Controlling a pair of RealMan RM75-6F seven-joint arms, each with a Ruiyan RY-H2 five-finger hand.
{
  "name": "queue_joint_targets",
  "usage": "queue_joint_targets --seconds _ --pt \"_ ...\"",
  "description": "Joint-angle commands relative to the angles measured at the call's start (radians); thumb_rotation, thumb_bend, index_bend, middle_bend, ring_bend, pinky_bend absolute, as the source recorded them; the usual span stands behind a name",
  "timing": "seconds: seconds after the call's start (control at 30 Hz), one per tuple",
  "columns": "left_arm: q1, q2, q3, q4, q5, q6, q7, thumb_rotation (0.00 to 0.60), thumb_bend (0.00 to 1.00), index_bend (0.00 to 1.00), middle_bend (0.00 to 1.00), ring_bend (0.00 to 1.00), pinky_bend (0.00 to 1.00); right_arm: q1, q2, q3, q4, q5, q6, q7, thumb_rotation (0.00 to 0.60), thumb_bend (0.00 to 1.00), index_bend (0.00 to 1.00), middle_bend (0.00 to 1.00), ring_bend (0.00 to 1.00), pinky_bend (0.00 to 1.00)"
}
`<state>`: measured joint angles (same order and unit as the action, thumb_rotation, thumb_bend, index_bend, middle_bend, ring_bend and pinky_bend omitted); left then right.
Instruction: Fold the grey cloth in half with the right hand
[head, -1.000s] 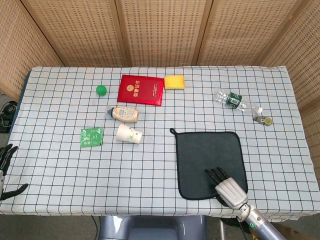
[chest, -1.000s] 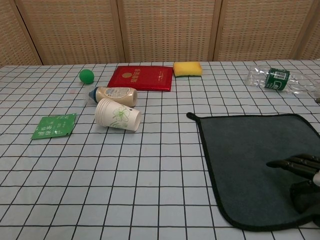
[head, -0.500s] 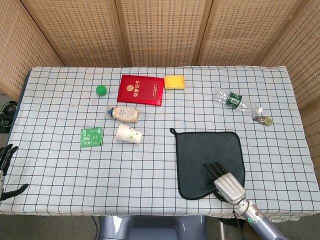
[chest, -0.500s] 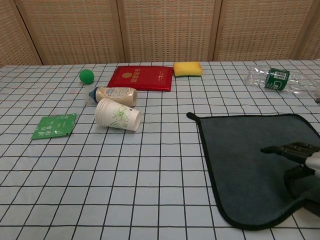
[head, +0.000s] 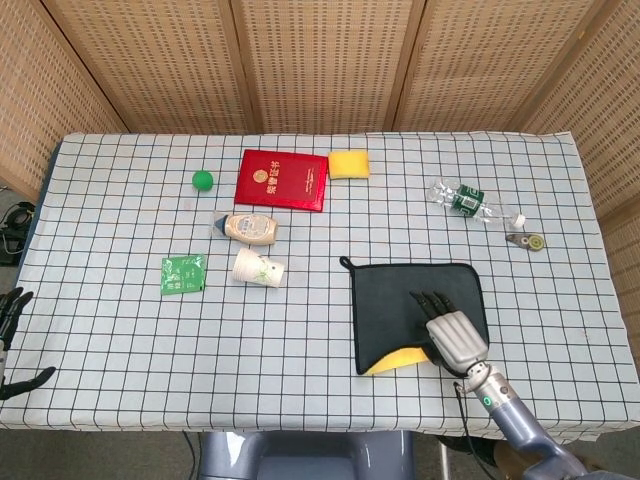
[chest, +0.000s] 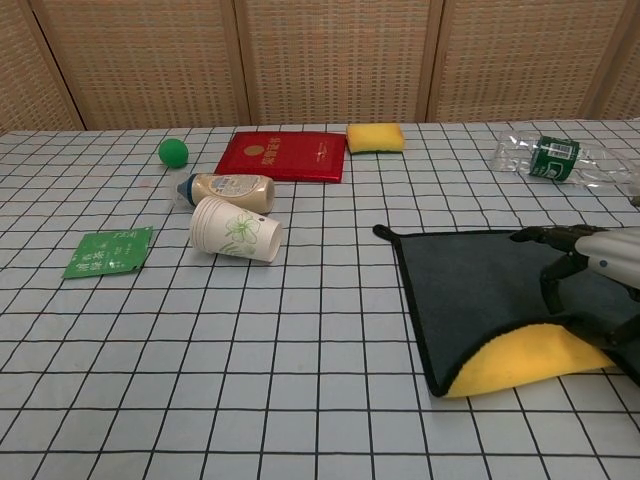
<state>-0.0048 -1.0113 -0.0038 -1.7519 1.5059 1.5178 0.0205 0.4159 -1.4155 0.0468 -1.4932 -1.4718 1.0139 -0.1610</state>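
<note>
The grey cloth (head: 400, 305) (chest: 470, 290) lies on the checked table right of centre, a loop at its far left corner. Its near edge is lifted and turned toward the far side, showing a yellow underside (head: 395, 362) (chest: 520, 358). My right hand (head: 450, 330) (chest: 590, 265) grips that near edge at its right end, fingers stretched over the cloth. My left hand (head: 12, 340) hangs off the table's left edge in the head view, fingers apart and holding nothing.
A paper cup (head: 258, 268) on its side, a tan bottle (head: 248, 227), a green packet (head: 183, 274), a green ball (head: 203, 180), a red booklet (head: 282, 179) and a yellow sponge (head: 349, 163) lie left and behind. A clear plastic bottle (head: 468, 203) lies at the far right.
My right hand moved away from me, carrying the cloth's near edge up and over. The yellow underside now shows; the cloth lay flat before.
</note>
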Motion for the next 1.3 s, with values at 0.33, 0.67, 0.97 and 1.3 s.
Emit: queue_joint_targets --seconds 0.33,0.67,0.97,1.3 --pt "-0.012 0.001 -0.014 0.002 -0.038 -0.025 -0.01 0.6 0.0 0.0 0.0 0.0 0.0 0.114 -0.069 0.114 0.039 0.222 -0.121 -0.151 0.6 0.67 0.64 0.0 0.0 0.0" --pt "-0.028 -0.01 -0.023 0.009 -0.075 -0.061 0.008 0.6 0.0 0.0 0.0 0.0 0.0 0.186 -0.122 0.16 0.13 0.333 -0.161 -0.193 0.6 0.67 0.65 0.0 0.0 0.0" --pt "-0.037 -0.017 -0.028 0.014 -0.097 -0.079 0.021 0.6 0.0 0.0 0.0 0.0 0.0 0.221 -0.161 0.181 0.204 0.395 -0.172 -0.187 0.6 0.68 0.65 0.0 0.0 0.0" --pt "-0.043 -0.021 -0.031 0.018 -0.112 -0.09 0.028 0.6 0.0 0.0 0.0 0.0 0.0 0.246 -0.19 0.201 0.262 0.44 -0.157 -0.177 0.6 0.69 0.66 0.0 0.0 0.0"
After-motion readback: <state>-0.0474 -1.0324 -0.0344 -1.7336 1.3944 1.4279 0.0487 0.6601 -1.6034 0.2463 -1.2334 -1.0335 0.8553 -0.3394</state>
